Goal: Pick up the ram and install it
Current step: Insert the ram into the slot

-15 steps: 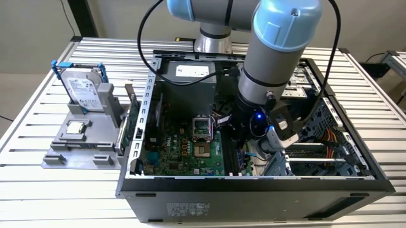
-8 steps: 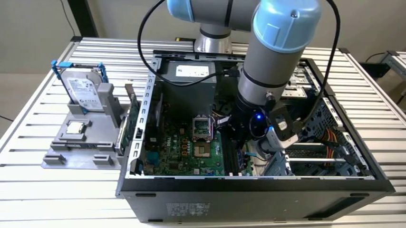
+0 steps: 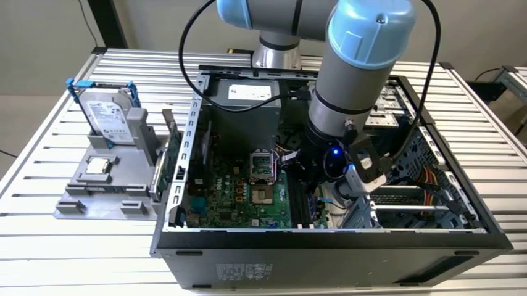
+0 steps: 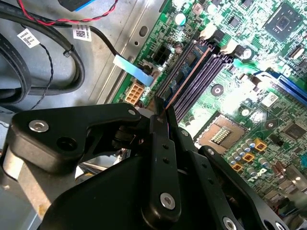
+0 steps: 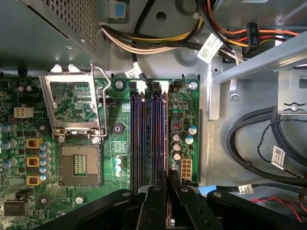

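- We see the ram (image 4: pixel 189 64) as a thin blue-green board with a coppery edge. In the second wrist view it stands edge-on and runs straight out from the fingertips along the memory slots (image 4: pixel 207 76).
- The gripper (image 4: pixel 162 117) has its two black fingers drawn narrow onto the near end of the stick. In the first wrist view the gripper (image 5: pixel 168 184) shows a sliver of that coppery edge between them.
- We cannot tell whether the stick is fully seated or only resting in the slot. It lines up with the slot on the outer side of the bank, the side away from the processor socket.
- The memory slots (image 5: pixel 144 139) are long dark parallel channels with white latches at their far ends. They sit on a glossy green motherboard (image 5: pixel 115 143) crowded with small capacitors.
- Beside the slots we see the processor socket (image 5: pixel 79 165), a square grid of pins. Its metal frame is flipped open.
- Bundled yellow, orange and black cables (image 5: pixel 144 40) cross beyond the slots. Thick black cables (image 5: pixel 249 143) loop over the bare grey chassis floor next to the board.
- In the exterior view the arm (image 3: pixel 354 80) reaches down into the open computer case (image 3: pixel 329 237) at centre frame and hides only the far part of the slots.
- Toward the exterior view's left, a grey holder (image 3: pixel 103 203) on the slatted metal table (image 3: pixel 49 253) carries an upright hard drive (image 3: pixel 111 117) and a small silver processor chip (image 3: pixel 99 165).
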### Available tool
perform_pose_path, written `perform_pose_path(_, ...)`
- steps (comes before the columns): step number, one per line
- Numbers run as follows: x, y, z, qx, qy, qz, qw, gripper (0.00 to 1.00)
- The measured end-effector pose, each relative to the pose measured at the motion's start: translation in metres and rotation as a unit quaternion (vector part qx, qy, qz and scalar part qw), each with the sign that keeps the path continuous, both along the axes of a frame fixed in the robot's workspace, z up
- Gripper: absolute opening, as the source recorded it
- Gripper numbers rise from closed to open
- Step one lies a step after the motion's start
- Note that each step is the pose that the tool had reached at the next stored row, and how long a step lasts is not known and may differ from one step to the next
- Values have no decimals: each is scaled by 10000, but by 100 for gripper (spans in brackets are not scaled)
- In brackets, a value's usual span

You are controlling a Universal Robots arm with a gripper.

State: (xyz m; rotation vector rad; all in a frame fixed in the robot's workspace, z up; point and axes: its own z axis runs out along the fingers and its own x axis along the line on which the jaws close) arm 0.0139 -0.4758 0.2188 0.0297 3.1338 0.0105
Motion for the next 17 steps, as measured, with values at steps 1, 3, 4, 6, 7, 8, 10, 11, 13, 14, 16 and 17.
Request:
perform_pose_path(1,0,0,-1,0,1,0,10000,0)
perform_pose_path(3,0,1,-3,2,1,0,10000,0)
perform_pose_path(4,0,1,-3,2,1,0,10000,0)
perform_pose_path(6,0,1,-3,2,3,0,10000,0)
perform_pose_path(7,0,1,-3,2,3,0,10000,0)
perform_pose_path(8,0,1,-3,2,4,0,10000,0)
perform_pose_path(10,0,1,-3,2,5,0,10000,0)
perform_pose_path(11,0,1,-3,2,5,0,10000,0)
perform_pose_path(13,0,1,-3,2,6,0,10000,0)
perform_pose_path(14,0,1,-3,2,7,0,10000,0)
perform_pose_path(16,0,1,-3,2,8,0,10000,0)
perform_pose_path(17,0,1,-3,2,8,0,10000,0)
